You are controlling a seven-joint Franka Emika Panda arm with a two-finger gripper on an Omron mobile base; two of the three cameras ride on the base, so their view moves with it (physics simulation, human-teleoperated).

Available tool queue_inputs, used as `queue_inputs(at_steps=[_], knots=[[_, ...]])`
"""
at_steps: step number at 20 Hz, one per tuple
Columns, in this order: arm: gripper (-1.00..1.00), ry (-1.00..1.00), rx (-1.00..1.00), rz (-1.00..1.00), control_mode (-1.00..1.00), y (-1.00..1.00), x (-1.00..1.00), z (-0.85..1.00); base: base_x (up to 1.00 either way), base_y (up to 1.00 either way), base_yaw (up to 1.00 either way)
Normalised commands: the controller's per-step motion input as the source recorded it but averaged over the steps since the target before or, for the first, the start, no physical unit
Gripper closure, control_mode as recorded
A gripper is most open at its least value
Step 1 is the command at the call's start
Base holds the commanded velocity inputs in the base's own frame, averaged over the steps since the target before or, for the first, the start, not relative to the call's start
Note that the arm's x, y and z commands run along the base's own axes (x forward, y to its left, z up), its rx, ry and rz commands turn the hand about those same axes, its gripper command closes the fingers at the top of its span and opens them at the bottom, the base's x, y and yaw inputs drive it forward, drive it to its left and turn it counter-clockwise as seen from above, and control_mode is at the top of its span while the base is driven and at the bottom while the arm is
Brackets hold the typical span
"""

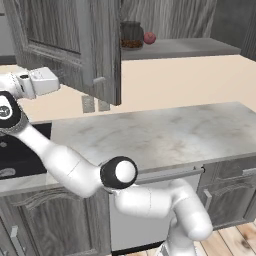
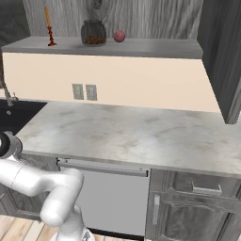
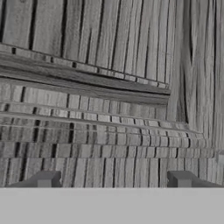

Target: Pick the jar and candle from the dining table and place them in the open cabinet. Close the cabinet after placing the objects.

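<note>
Item 1, gripper: I read its two dark finger tips as spread wide with nothing between them, set close against a grey wood-grain raised panel. In the left base view the white hand sits just beside the outer face of the cabinet door, which stands swung open.

Item 2, cabinet: grey wood-grain, tall raised-panel doors, flat grey shelf inside. The shelf lies beyond the door from the gripper, on the door's far side.

Item 3, jar: round-bellied clear glass, narrower neck, brown pieces in the lower part. It stands upright on the shelf, well apart from the gripper.

Item 4, candle: thin orange taper, upright in a small dark red holder with splayed feet. It is on the same shelf, near the jar and apart from it.

Item 5, red ball: small, smooth, just beside the jar on its other side.

Item 6, marble counter: white-grey veined top, below the shelf, lower than the gripper.
</note>
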Motion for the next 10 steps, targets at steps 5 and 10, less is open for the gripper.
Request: queue_inputs(at_steps=[5, 10], knots=[[-1.00, 0.00, 0.04, 0.13, -1.00, -0.55, 0.82, 0.00, 0.00, 0.00, 0.00], [-1.00, 0.00, 0.07, 0.13, -1.00, -0.62, 0.75, 0.00, 0.00, 0.00, 0.00]])
